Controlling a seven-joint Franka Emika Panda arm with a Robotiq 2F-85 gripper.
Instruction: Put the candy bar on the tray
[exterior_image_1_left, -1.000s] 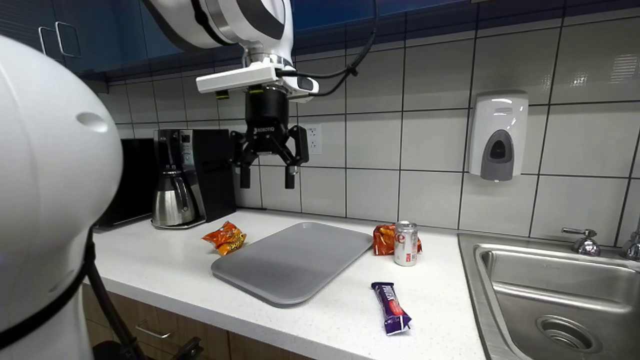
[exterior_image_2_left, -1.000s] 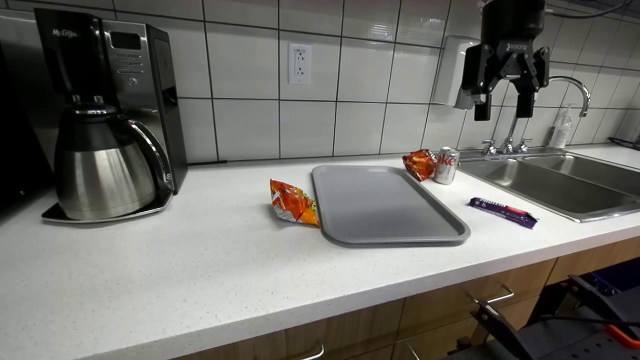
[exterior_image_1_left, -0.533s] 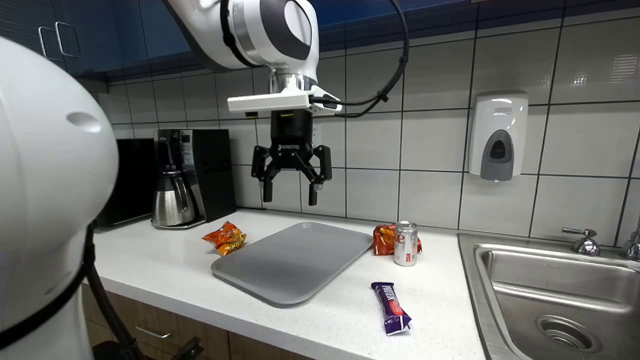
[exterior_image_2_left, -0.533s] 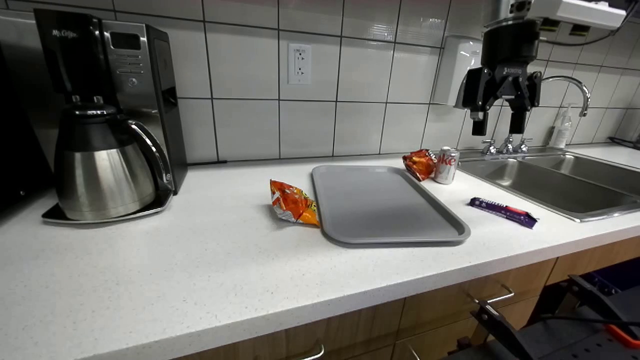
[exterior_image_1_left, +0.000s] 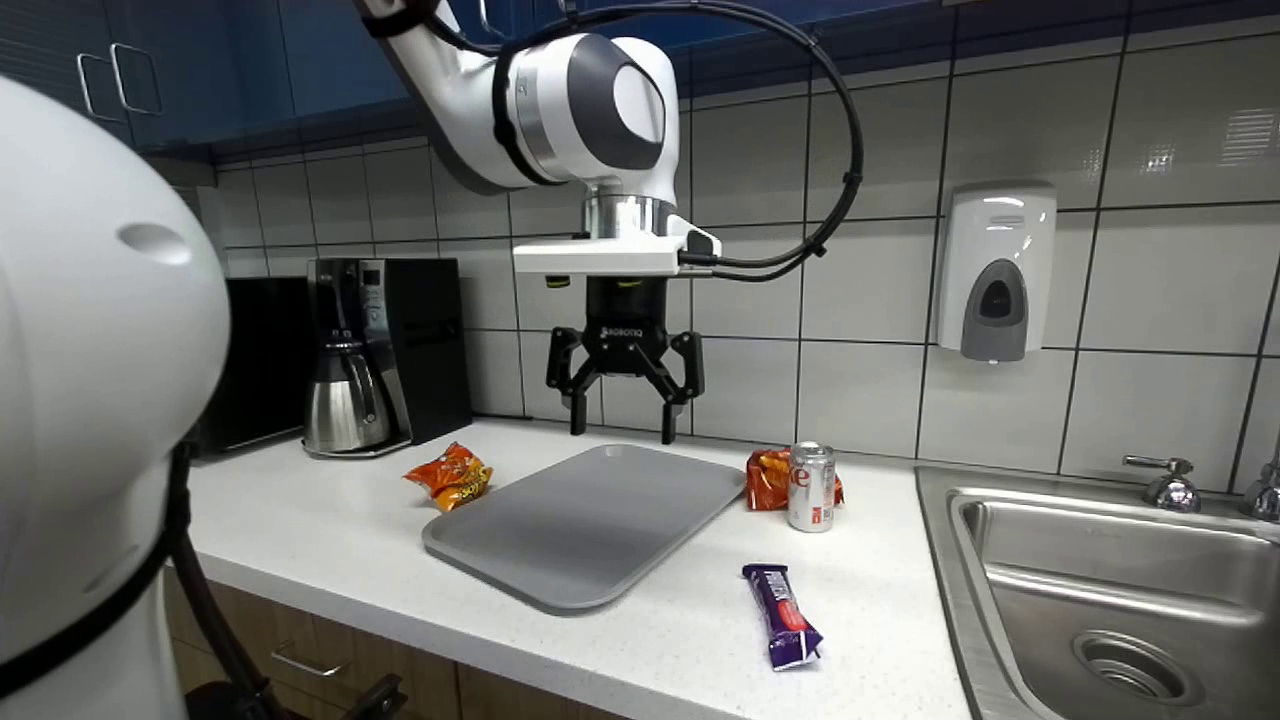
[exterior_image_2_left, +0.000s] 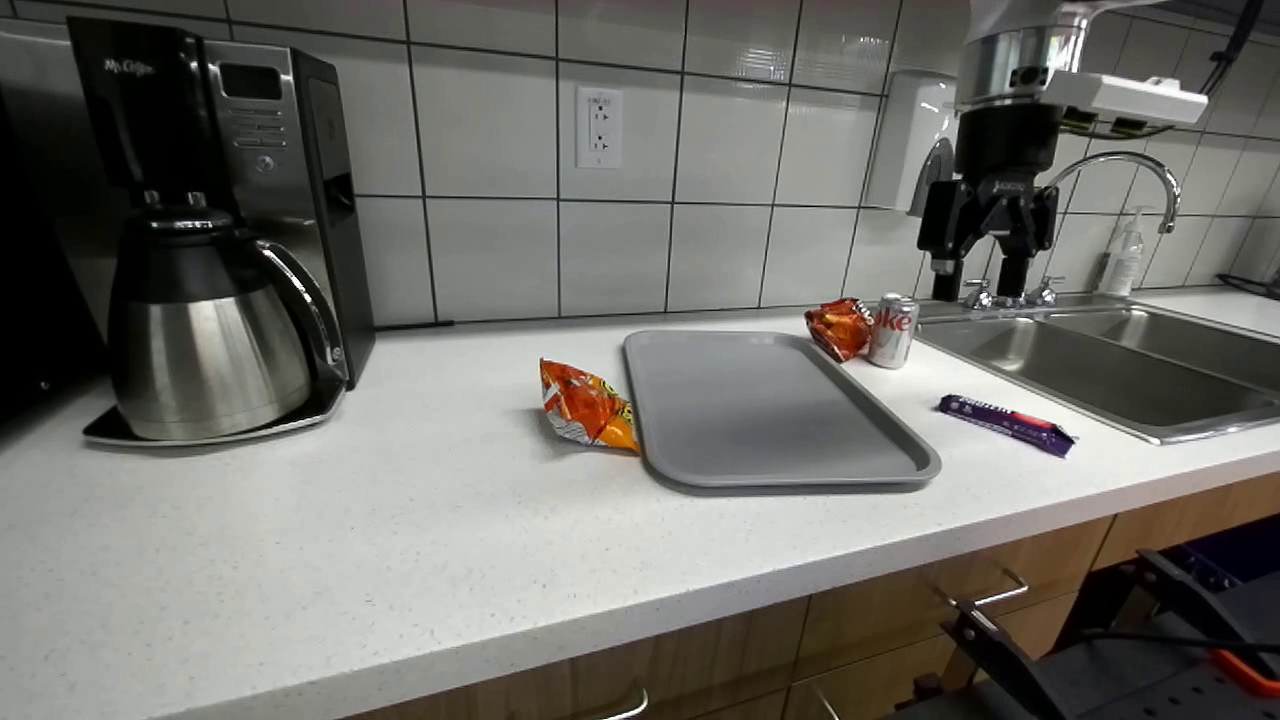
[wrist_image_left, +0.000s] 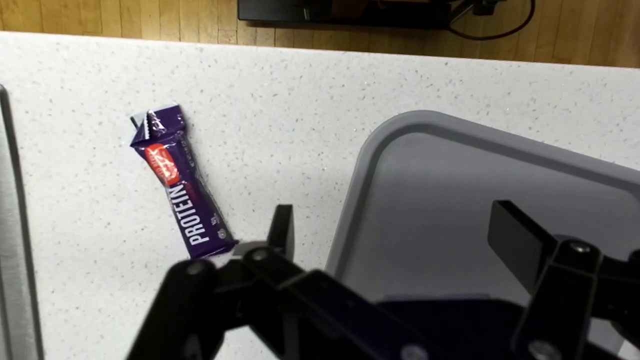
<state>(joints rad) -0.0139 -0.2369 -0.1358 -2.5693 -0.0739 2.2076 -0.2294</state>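
Note:
The candy bar is a purple wrapped protein bar lying flat on the white counter, in both exterior views (exterior_image_1_left: 782, 618) (exterior_image_2_left: 1008, 424) and at the left of the wrist view (wrist_image_left: 182, 190). The grey tray lies flat on the counter beside it, apart from it, with a bare surface in both exterior views (exterior_image_1_left: 600, 530) (exterior_image_2_left: 775, 410); part of it shows in the wrist view (wrist_image_left: 430, 175). My gripper (exterior_image_1_left: 623, 420) is open and empty, pointing down, well above the counter. It also shows in an exterior view (exterior_image_2_left: 980, 281). In the wrist view its fingers (wrist_image_left: 392, 225) straddle the tray's edge.
A silver soda can (exterior_image_1_left: 811, 488) stands by a red snack bag (exterior_image_1_left: 768, 480) at the tray's far side. An orange snack bag (exterior_image_1_left: 452, 477) touches or nearly touches the tray's other side. A sink (exterior_image_1_left: 1110, 600) and a coffee maker (exterior_image_2_left: 220, 250) flank the counter.
The arm and open gripper have moved down, and to the right in an exterior view, coming lower over the counter. The candy bar, tray and other objects have not moved.

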